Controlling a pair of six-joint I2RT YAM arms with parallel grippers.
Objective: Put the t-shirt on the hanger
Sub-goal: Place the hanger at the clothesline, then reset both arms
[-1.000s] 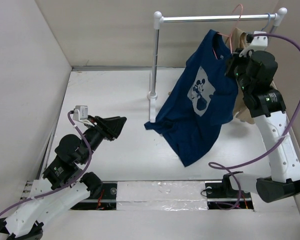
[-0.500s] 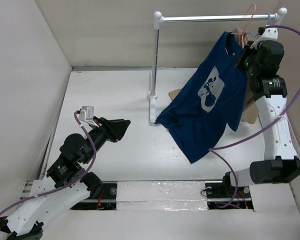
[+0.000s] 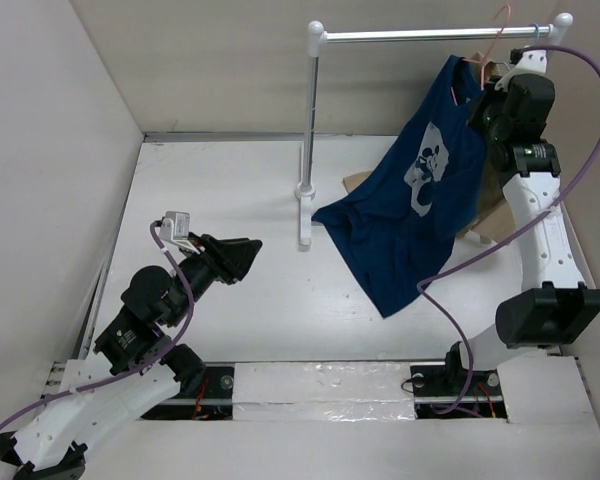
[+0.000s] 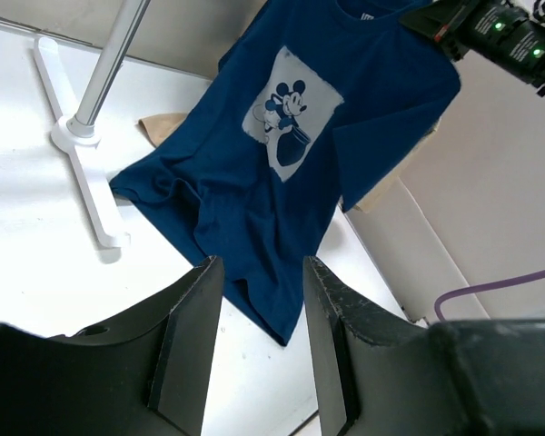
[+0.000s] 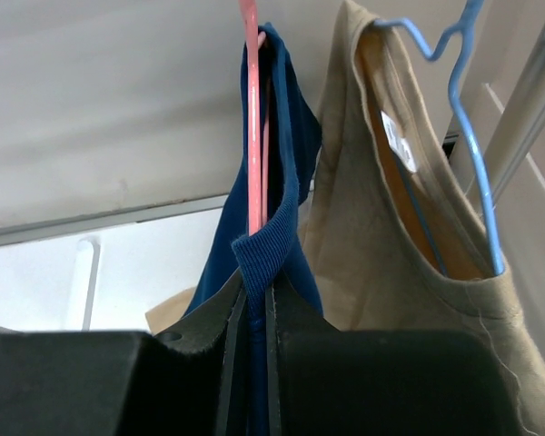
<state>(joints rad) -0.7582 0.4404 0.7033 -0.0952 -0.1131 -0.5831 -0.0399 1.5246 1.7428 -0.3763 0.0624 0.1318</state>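
Top external view: the left gripper [image 3: 246, 250] is hovering over the near left part of the tabletop [image 3: 230, 180], fingers spread and holding nothing. The clothes rail [image 3: 310, 120] is standing toward the far edge. At the far right corner the t-shirt [image 3: 400, 245] is hanging, its hem trailing toward the middle. The pink hanger [image 5: 252, 136] is running through its collar, which the right gripper [image 5: 252, 304] is clamping, beside a tan shirt [image 5: 381, 254] on a blue hanger [image 5: 477, 182].
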